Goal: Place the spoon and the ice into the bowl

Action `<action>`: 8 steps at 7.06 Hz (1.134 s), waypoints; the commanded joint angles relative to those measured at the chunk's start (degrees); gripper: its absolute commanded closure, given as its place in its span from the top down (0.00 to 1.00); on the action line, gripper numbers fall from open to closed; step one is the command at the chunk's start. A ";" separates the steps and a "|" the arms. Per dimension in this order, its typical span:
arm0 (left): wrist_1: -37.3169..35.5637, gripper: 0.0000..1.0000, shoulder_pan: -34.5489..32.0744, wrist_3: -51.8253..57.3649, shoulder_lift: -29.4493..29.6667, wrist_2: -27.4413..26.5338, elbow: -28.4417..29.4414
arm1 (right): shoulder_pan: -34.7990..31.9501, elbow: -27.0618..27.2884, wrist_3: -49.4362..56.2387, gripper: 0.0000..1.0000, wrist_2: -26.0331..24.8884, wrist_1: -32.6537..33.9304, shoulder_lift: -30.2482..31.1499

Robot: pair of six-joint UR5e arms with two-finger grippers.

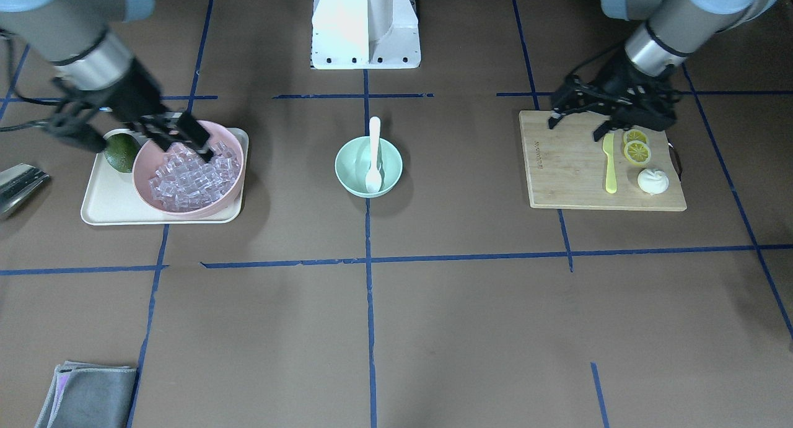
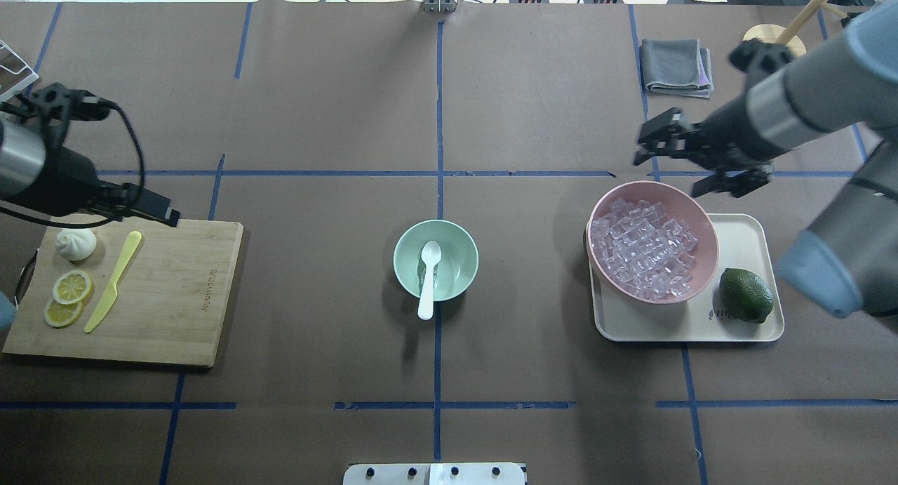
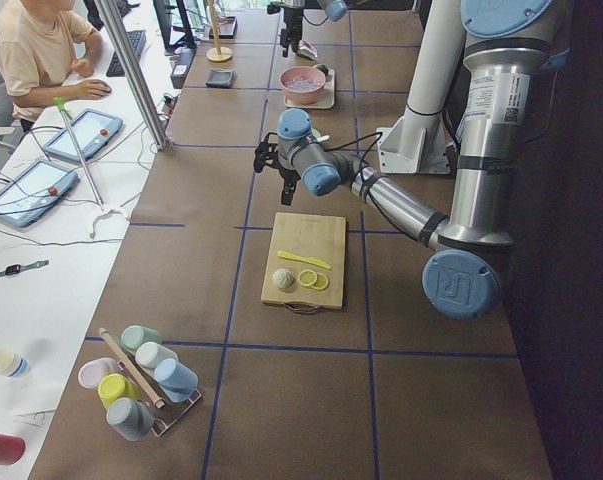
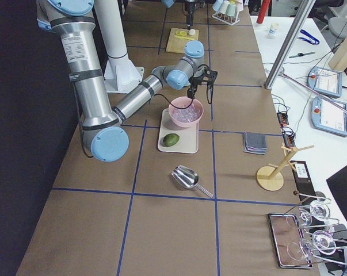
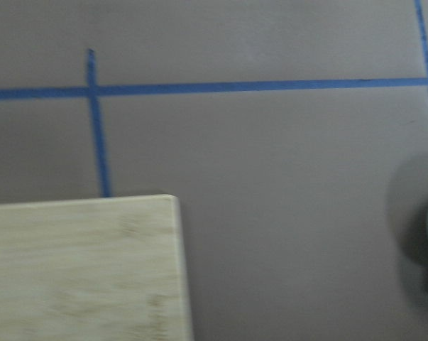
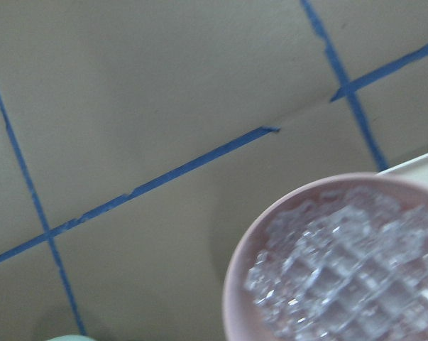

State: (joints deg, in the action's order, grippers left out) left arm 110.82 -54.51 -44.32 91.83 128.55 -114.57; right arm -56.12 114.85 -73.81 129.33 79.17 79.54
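Ice heap (image 2: 649,257) just below right end effector (image 2: 670,173) — jaws wide, empty — near pink bowl (image 1: 186,210) far rim; bowl (image 2: 403,260), spoon (image 2: 428,278) inside, lies toward desk (image 2: 316,316) centre.

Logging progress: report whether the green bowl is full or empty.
Nearly empty: the green bowl holds only the spoon; the ice sits in the pink bowl.

The spoon (image 2: 428,278) lies in the bowl (image 2: 461,259), between cutting board (image 2: 168,295) and ice (image 2: 645,257).
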 commanded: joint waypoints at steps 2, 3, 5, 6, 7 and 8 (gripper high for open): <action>-0.70 0.99 -9.28 19.56 -8.23 1.09 1.35 | -13.19 -2.59 33.99 1.00 4.00 1.07 11.58; -2.70 0.99 -11.83 24.41 -8.51 1.61 2.59 | -16.45 -2.70 41.65 1.00 4.00 3.95 13.00; -12.78 0.99 -16.67 36.43 -7.90 2.24 2.60 | -22.08 -3.22 57.12 1.00 4.00 8.43 16.25; -17.26 0.99 -19.82 38.93 -7.55 3.02 1.99 | -24.98 -3.75 64.07 1.00 4.00 12.46 16.52; -21.83 1.00 -20.02 39.22 -6.85 4.24 1.46 | -27.18 -4.97 71.62 1.00 3.91 14.85 16.96; -26.05 1.00 -20.02 38.79 -5.01 5.82 1.80 | -28.60 -6.55 75.87 1.00 3.91 15.14 17.31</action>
State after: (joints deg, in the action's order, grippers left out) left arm 90.07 -74.03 -5.85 85.16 132.72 -112.81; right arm -82.49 109.99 -4.74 133.27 92.78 96.34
